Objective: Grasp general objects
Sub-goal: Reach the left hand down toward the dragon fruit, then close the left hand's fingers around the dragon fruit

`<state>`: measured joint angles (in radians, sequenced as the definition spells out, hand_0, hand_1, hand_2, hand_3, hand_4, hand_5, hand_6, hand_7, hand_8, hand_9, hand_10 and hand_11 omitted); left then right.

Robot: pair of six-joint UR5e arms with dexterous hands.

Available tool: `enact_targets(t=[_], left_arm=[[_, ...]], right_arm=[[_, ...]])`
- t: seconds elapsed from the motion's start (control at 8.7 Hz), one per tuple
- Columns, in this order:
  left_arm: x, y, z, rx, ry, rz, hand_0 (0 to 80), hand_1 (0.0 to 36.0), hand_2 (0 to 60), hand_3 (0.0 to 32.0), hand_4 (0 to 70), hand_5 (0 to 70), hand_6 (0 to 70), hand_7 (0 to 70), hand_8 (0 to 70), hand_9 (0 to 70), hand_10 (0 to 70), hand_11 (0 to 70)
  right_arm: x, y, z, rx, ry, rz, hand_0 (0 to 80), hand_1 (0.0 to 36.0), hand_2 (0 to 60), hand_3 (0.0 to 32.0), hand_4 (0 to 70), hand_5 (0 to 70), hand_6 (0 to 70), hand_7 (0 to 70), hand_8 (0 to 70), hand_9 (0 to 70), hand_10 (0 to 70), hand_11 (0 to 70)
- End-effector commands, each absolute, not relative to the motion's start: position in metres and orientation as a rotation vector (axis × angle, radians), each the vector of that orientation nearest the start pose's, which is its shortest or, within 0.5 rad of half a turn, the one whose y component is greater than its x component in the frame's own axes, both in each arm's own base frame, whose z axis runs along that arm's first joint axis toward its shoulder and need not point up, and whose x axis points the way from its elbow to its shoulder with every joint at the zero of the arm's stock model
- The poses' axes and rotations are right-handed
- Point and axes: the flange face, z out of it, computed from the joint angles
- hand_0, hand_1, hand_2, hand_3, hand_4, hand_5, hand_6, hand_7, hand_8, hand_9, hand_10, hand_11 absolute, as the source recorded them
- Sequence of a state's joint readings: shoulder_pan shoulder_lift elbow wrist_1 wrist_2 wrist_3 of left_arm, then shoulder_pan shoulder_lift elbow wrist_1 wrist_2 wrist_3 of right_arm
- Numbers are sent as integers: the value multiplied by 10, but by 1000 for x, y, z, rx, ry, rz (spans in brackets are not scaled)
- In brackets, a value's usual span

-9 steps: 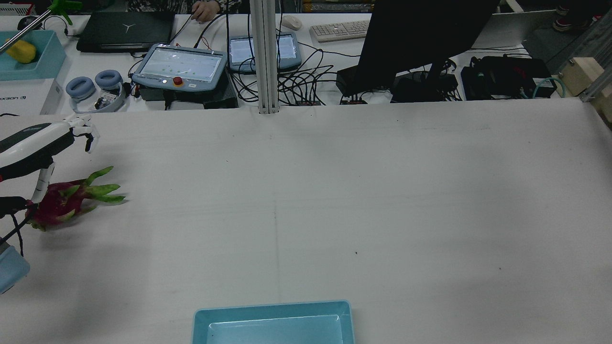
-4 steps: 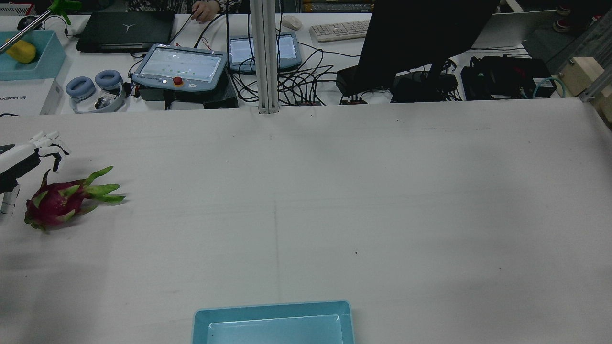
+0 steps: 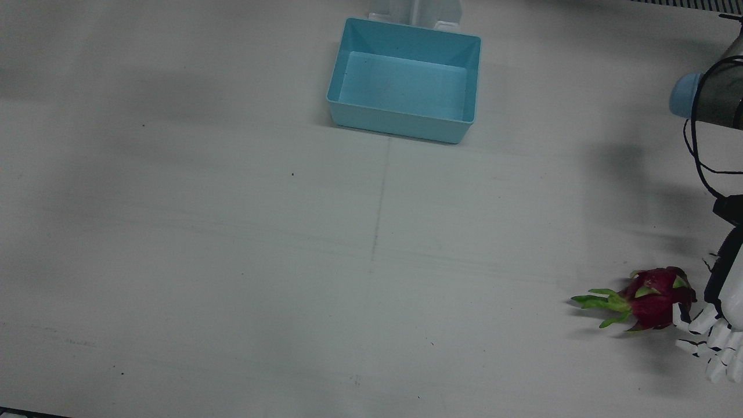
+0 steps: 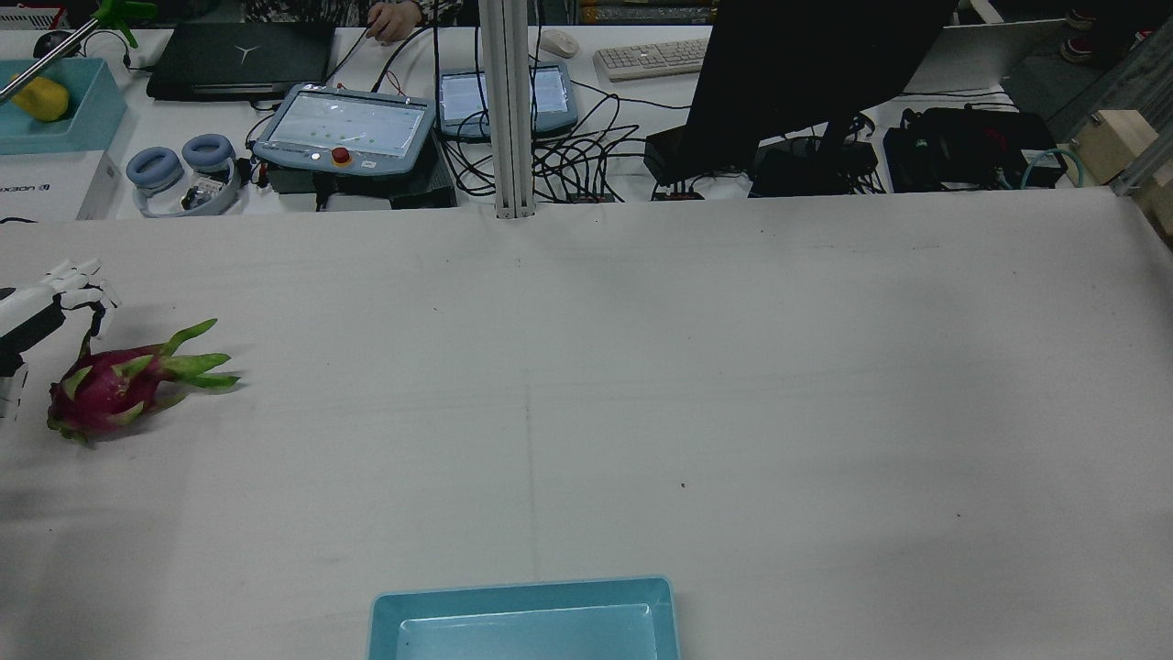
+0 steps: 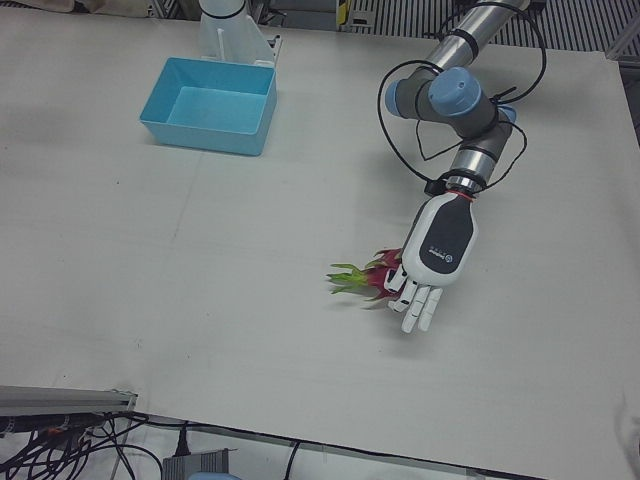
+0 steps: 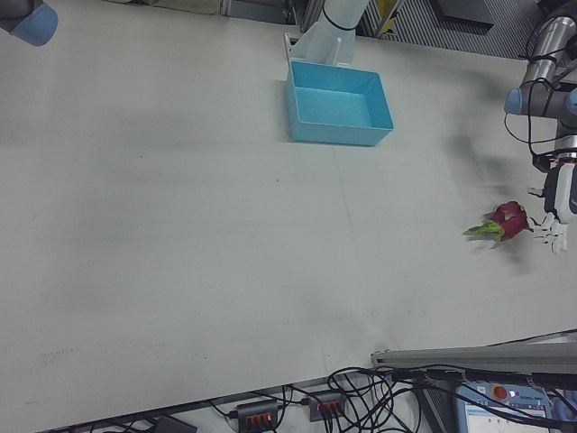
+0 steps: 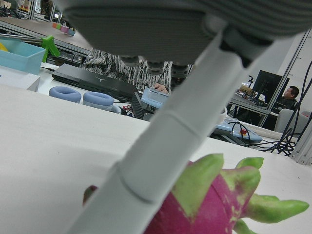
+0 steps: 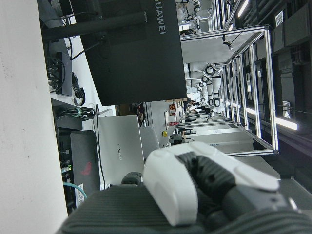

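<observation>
The left hand [image 5: 425, 280] hangs low over the table [image 3: 232, 261], palm down, with its fingers [image 5: 415, 308] spread apart and only lightly bent. It holds nothing. The dragon fruit [image 5: 378, 278] lies on the table just beside the hand, on its inner side, partly under the palm edge in the left-front view. In the front view the fingers look to be touching the red body or very nearly so; I cannot tell which. The green leaves of the fruit point away from the hand, toward the middle of the table. In the left hand view one finger crosses in front of the fruit, very close.

The bin [image 3: 403, 78] stands well apart from the hand, near the robot's base, and it is empty.

The right hand shows only in its own view, as a part of the body, so I cannot tell how its fingers stand.

The risks, as I judge them: the fruit is round and lies loose, so a finger that pushes its side before the others close may roll it away. The hand is also off to one side of the fruit, not centred; closing from here may catch only the end of the body, and then the fruit could slip out when lifted. The soft leaves would give a poor hold.
</observation>
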<state>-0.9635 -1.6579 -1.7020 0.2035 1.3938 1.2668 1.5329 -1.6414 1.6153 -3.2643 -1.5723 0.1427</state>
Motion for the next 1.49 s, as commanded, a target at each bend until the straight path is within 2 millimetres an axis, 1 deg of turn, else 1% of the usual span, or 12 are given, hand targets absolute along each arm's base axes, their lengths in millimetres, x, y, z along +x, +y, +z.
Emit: enact_targets(t=[0.0, 0.23, 0.34, 0.46, 0.57, 0.69, 0.8, 0.92, 1.03, 1.15, 1.26, 1.38], left_arm=[[213, -507, 599, 650, 1570, -1077, 800, 360, 600, 0, 0, 700, 0, 515, 0, 89, 12, 81], [218, -507, 601, 654, 1568, -1082, 800, 360, 600, 0, 0, 700, 0, 518, 0, 89, 15, 86], [221, -510, 608, 650, 1555, -1084, 800, 360, 600, 0, 0, 700, 0, 534, 0, 92, 18, 89], [230, -521, 607, 648, 1544, -1087, 800, 360, 600, 0, 0, 700, 0, 538, 0, 93, 23, 98], [239, -525, 608, 640, 1539, -1082, 800, 360, 600, 0, 0, 700, 0, 541, 0, 94, 23, 97], [257, -517, 611, 609, 1534, -1061, 800, 360, 600, 0, 0, 700, 0, 545, 0, 95, 22, 97], [262, -516, 609, 604, 1531, -1055, 800, 360, 600, 0, 0, 700, 0, 580, 0, 102, 20, 93], [263, -516, 608, 604, 1526, -1058, 800, 360, 600, 0, 0, 700, 0, 695, 0, 125, 17, 87], [261, -516, 605, 617, 1514, -1072, 800, 360, 600, 0, 0, 700, 50, 700, 1, 150, 40, 119], [260, -516, 603, 621, 1514, -1077, 800, 360, 600, 0, 15, 700, 164, 700, 22, 183, 155, 284], [259, -517, 602, 624, 1515, -1079, 800, 360, 600, 0, 201, 700, 451, 700, 176, 273, 422, 637], [256, -517, 601, 639, 1505, -1097, 800, 360, 600, 0, 329, 700, 684, 700, 487, 622, 670, 700]], right_arm=[[116, -451, 710, 183, 1992, -2320, 0, 0, 0, 0, 0, 0, 0, 0, 0, 0, 0, 0], [116, -451, 710, 183, 1992, -2320, 0, 0, 0, 0, 0, 0, 0, 0, 0, 0, 0, 0], [116, -451, 710, 183, 1992, -2320, 0, 0, 0, 0, 0, 0, 0, 0, 0, 0, 0, 0], [116, -451, 710, 183, 1992, -2320, 0, 0, 0, 0, 0, 0, 0, 0, 0, 0, 0, 0], [116, -451, 710, 183, 1992, -2320, 0, 0, 0, 0, 0, 0, 0, 0, 0, 0, 0, 0], [116, -451, 710, 183, 1992, -2320, 0, 0, 0, 0, 0, 0, 0, 0, 0, 0, 0, 0], [116, -451, 710, 183, 1992, -2320, 0, 0, 0, 0, 0, 0, 0, 0, 0, 0, 0, 0], [116, -451, 710, 183, 1992, -2320, 0, 0, 0, 0, 0, 0, 0, 0, 0, 0, 0, 0], [116, -451, 710, 183, 1992, -2320, 0, 0, 0, 0, 0, 0, 0, 0, 0, 0, 0, 0], [116, -451, 710, 183, 1992, -2320, 0, 0, 0, 0, 0, 0, 0, 0, 0, 0, 0, 0], [117, -450, 710, 181, 1992, -2319, 0, 0, 0, 0, 0, 0, 0, 0, 0, 0, 0, 0], [116, -451, 710, 183, 1992, -2320, 0, 0, 0, 0, 0, 0, 0, 0, 0, 0, 0, 0]])
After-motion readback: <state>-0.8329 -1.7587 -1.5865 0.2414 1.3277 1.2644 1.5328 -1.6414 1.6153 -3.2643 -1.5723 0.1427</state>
